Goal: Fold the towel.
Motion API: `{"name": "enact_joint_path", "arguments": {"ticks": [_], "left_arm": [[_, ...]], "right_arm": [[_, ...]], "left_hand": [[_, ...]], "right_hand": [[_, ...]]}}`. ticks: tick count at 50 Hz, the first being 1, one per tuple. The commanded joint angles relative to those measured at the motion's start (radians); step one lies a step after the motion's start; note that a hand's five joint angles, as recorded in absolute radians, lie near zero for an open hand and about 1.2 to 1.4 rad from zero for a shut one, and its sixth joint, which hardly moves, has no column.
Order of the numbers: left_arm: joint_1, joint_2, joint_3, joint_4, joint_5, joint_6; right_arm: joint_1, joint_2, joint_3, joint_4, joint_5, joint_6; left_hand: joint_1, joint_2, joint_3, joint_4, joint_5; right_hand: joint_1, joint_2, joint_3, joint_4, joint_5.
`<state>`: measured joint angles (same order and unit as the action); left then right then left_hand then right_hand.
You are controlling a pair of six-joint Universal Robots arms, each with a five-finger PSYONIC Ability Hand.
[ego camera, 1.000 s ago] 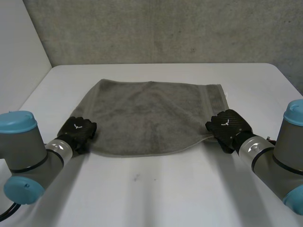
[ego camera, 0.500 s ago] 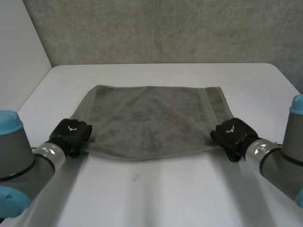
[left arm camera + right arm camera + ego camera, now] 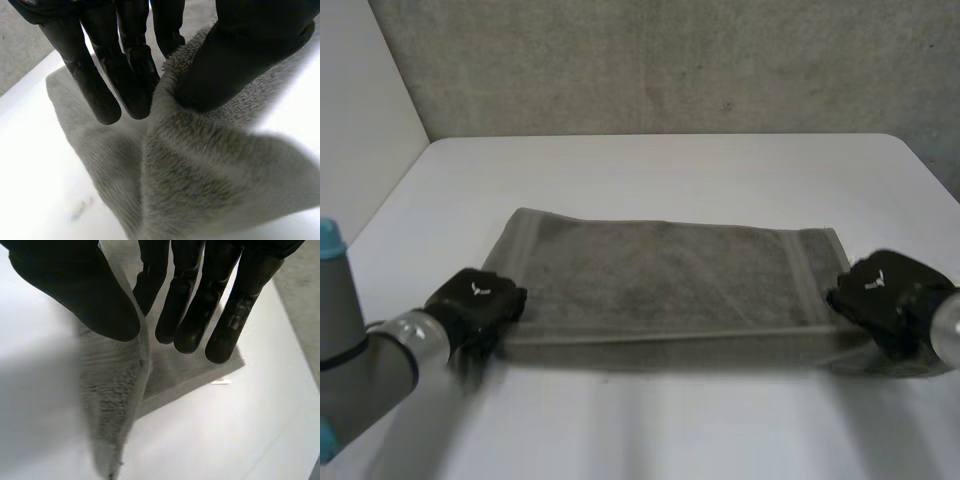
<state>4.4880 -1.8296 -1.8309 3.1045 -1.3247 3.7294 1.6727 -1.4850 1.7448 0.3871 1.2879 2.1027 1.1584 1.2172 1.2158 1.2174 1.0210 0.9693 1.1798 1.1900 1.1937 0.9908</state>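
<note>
Across the middle of the white table [image 3: 650, 170], the grey towel [image 3: 660, 275] is lying spread wide, its far edge resting flat and its near edge being held at both ends. At the towel's near left corner, the left hand [image 3: 475, 300] is gripping the cloth. Its wrist view is showing the thumb [image 3: 240, 55] pressing a fold of the pile against the side of the straight fingers [image 3: 125, 85], so the hand is closed in a pinch on the towel, with cloth draping away below the grip to the table. At the towel's near right corner, the right hand [image 3: 882, 290] is pinching it too: its thumb is lying on one face of a raised edge of the towel and its fingers are reaching down the other face, nipping the cloth between them. Beyond that pinched edge, the rest of the towel is lying flat, with a small white tag [image 3: 220, 382] sticking out beside its corner. A banded hem [image 3: 810, 280] is running along each short side of the towel.
</note>
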Motion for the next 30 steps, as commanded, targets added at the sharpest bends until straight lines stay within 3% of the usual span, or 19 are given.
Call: {"name": "enact_joint_path", "arguments": {"ticks": [1,5,9,21,30], "left_arm": [[-0.013,-0.213,0.249,0.069,-0.011,0.004],[-0.026,-0.298,0.361,0.088,-0.013,0.003],[-0.029,-0.419,0.527,0.091,-0.018,0.003],[-0.052,-0.695,0.912,0.091,-0.018,0.006],[-0.052,-0.800,1.067,0.091,-0.021,0.006]], "right_arm": [[0.085,0.247,-0.141,-0.223,0.063,0.127],[0.140,0.372,-0.257,-0.364,0.177,0.146],[0.148,0.437,-0.315,-0.442,0.211,0.152],[0.186,0.655,-0.502,-0.660,0.211,0.148],[0.188,0.764,-0.599,-0.692,0.215,0.146]], "left_hand": [[0.238,0.179,0.180,0.179,0.201],[0.238,0.179,0.180,0.179,0.201],[0.238,0.179,0.180,0.179,0.201],[0.238,0.179,0.180,0.179,0.201],[0.238,0.179,0.180,0.179,0.201]], "right_hand": [[0.427,0.217,0.206,0.203,0.231],[0.427,0.217,0.206,0.203,0.231],[0.427,0.217,0.206,0.203,0.231],[0.427,0.217,0.206,0.203,0.231],[0.427,0.217,0.206,0.203,0.231]]}}
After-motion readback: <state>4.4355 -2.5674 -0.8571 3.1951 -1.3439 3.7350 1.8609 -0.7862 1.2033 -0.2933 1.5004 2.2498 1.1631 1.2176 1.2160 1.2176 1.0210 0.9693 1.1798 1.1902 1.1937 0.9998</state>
